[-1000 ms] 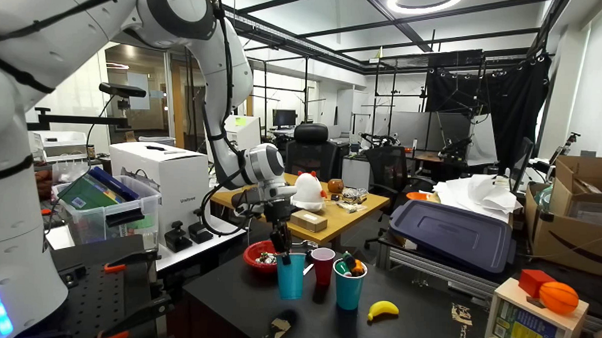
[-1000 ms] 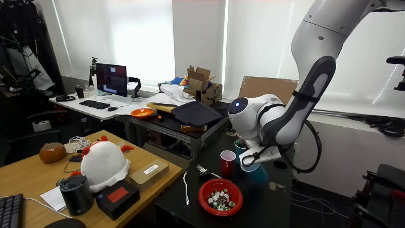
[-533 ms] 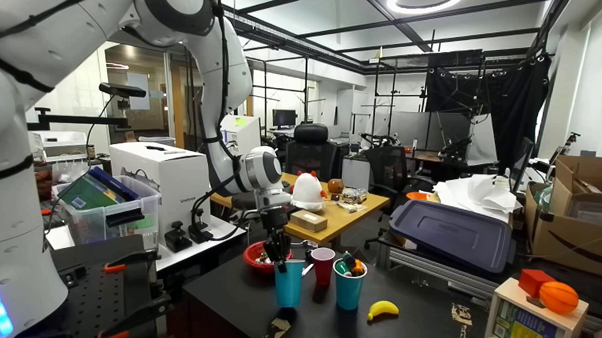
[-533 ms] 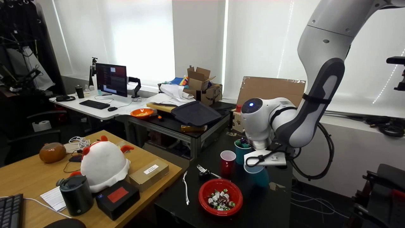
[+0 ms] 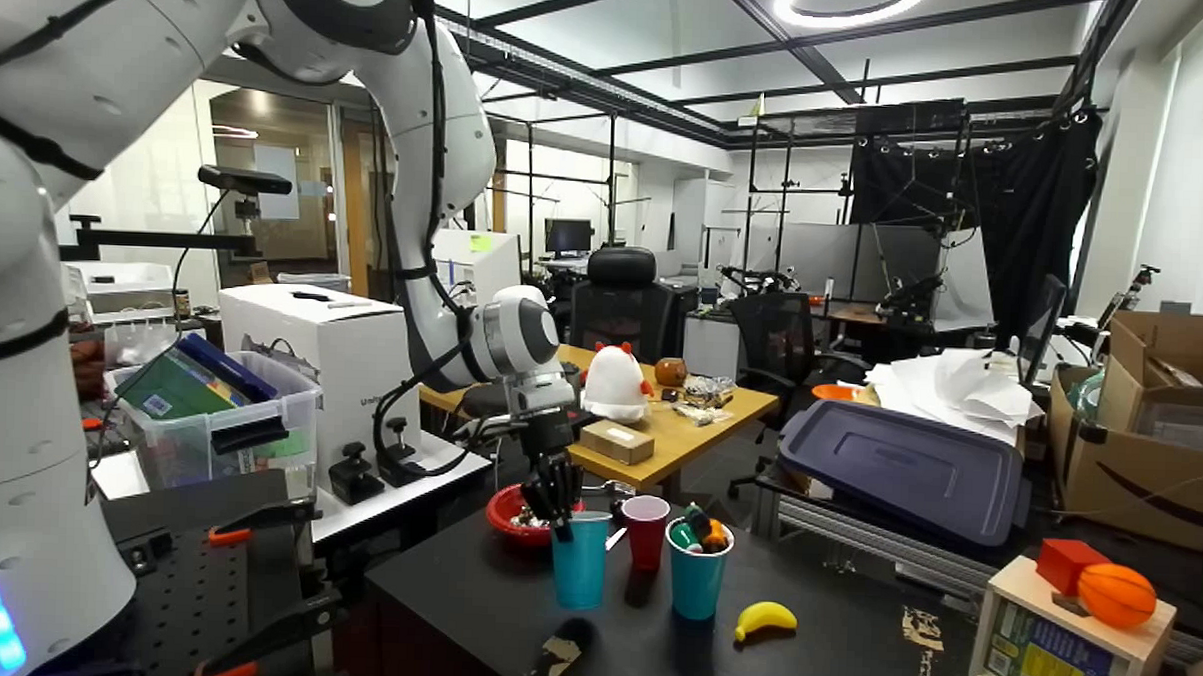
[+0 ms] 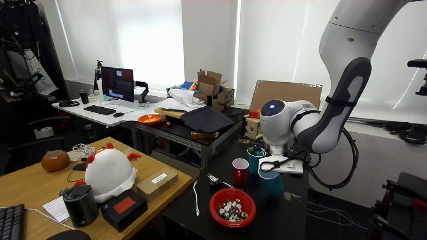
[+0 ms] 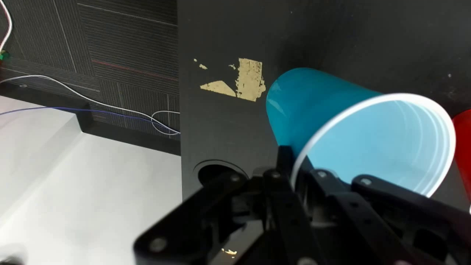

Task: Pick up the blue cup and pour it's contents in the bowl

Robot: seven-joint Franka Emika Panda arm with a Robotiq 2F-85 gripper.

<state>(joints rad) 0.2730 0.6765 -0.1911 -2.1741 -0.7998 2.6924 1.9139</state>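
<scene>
The blue cup (image 5: 578, 567) hangs at or just above the black table, nearly upright; I cannot tell if its base touches. My gripper (image 7: 294, 162) is shut on its wall at the rim, one finger inside and one outside. Nothing lies in the visible part of the cup's pale inside (image 7: 375, 141). In an exterior view the wrist mount covers my gripper and part of the cup (image 6: 275, 187). The red bowl (image 6: 230, 194) stands on the table with several wrapped sweets in it. From the opposite side my gripper partly hides the bowl (image 5: 500, 520).
A teal cup (image 5: 695, 581) full of small toys and a red cup (image 5: 646, 538) stand close beside the held cup. A yellow banana (image 5: 765, 619) lies past them. A fork (image 6: 213, 177) and a white utensil (image 6: 196, 198) lie near the bowl. A wooden box (image 5: 1062, 629) stands farther off.
The wrist has drawn back toward the robot's base and the held cup has come more upright. It dipped lower, then rose slightly. The bowl and other cups have stayed put.
</scene>
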